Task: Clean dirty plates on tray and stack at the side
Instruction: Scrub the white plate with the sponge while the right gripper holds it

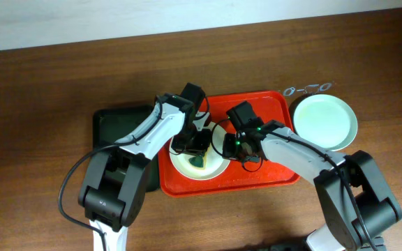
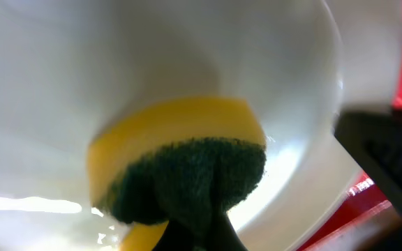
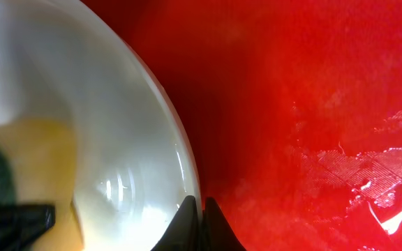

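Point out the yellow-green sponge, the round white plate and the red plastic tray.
yellow-green sponge (image 2: pixel 201 171), left wrist view, green scouring face.
round white plate (image 3: pixel 96 77), right wrist view, inner surface.
red plastic tray (image 3: pixel 313 84), right wrist view, bare floor.

White-shelled, black-jointed left arm (image 1: pixel 145 132) has a thin black cable (image 1: pixel 63 194) looping at 9 o'clock; the matching right arm (image 1: pixel 295 150) shows small green lights (image 1: pixel 237 143) at its wrist

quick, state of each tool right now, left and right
Left tool: closed, holding the sponge against the white plate.
Right tool: closed, pinching the white plate by its rim.
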Motion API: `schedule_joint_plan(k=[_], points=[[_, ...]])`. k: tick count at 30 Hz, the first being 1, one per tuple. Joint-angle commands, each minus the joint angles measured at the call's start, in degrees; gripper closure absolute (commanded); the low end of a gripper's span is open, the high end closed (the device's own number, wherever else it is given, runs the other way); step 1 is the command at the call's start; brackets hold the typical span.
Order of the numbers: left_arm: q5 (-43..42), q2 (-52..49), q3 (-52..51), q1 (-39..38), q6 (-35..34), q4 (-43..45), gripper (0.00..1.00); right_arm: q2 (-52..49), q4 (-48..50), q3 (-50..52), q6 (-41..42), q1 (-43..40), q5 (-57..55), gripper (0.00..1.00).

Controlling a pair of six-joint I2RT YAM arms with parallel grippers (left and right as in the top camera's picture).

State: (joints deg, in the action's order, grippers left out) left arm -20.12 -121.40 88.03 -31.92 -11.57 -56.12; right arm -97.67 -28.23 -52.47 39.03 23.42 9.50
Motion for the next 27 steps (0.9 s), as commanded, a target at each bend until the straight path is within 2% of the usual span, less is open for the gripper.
schedule_joint_plan(k=[1,11,27], points=[[-2.25,0.76,5.35,-0.66,1.4,-1.9,1.0,-0.2,0.15,0.17,0.22,0.68,-0.11,0.96],[20.65,1.42,7.43,-0.66,-2.62,-5.84,1.0,-0.2,0.02,0.17,0.24,0.68,-0.31,0.96],[20.98,-3.63,3.72,-1.05,-3.65,-4.11,1.0,-0.2,-0.02,0.17,0.22,0.68,-0.33,0.96]])
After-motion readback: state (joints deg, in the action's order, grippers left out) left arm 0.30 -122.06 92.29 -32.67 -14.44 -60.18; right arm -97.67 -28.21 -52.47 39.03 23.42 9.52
